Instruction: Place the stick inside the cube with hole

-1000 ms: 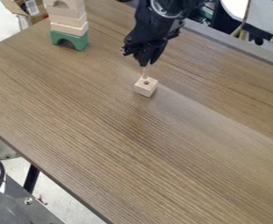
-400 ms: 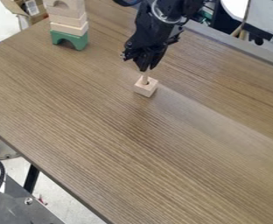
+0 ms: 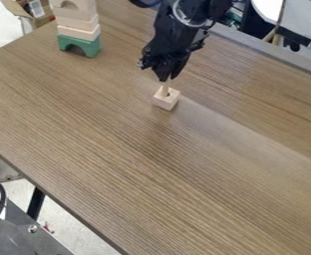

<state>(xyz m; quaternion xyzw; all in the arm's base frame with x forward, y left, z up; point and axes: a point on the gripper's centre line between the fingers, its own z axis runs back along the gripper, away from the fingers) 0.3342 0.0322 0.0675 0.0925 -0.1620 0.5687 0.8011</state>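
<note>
Pale wooden stick point(image 3: 164, 90): at hole point(image 3: 167, 94) of cube point(image 3: 165, 102); likely light, stiff; best held by upper end. Black gripper point(image 3: 165, 79): above cube, pinching stick.

We see the wooden cube point(image 3: 166, 101) on the brown table point(image 3: 151, 164). Directly above the cube, the black gripper point(image 3: 164, 78) holds a thin stick point(image 3: 165, 90), its lower end at the cube's hole; we can't tell how deep. Well apart from the cube, up and to its left, pale blocks point(image 3: 77, 23) sit on a green arch point(image 3: 86, 46).
</note>
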